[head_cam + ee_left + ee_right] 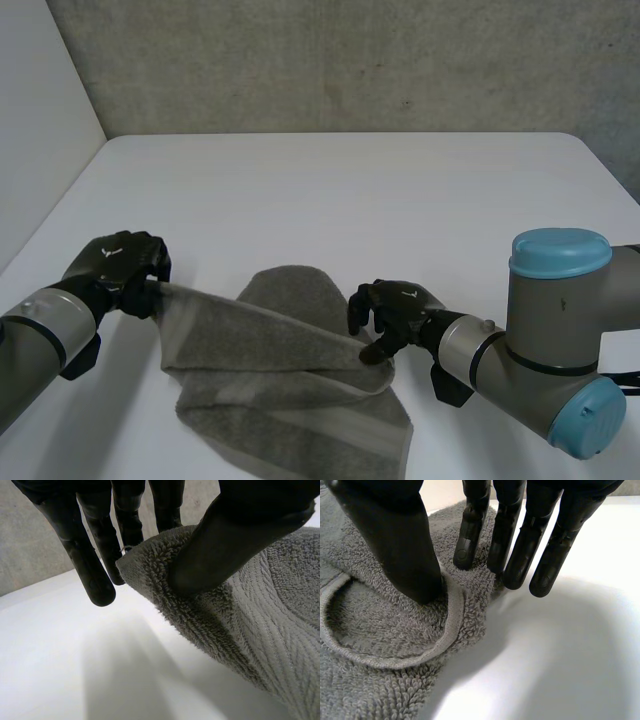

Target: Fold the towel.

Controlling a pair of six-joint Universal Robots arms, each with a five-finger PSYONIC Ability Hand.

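L hand (120,265) pinches towel (290,385) corner, lifted – R hand (400,305) open, thumb pressing towel edge

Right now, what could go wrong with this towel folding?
The left hand pinches only a corner of the towel, so it may slip free. The right hand merely presses its thumb on top, so the towel could drag. It lies bunched, so the fold may end crooked.

grey terry towel (290,370), partly folded and rumpled, lies on table near front edge; one corner raised off surface.
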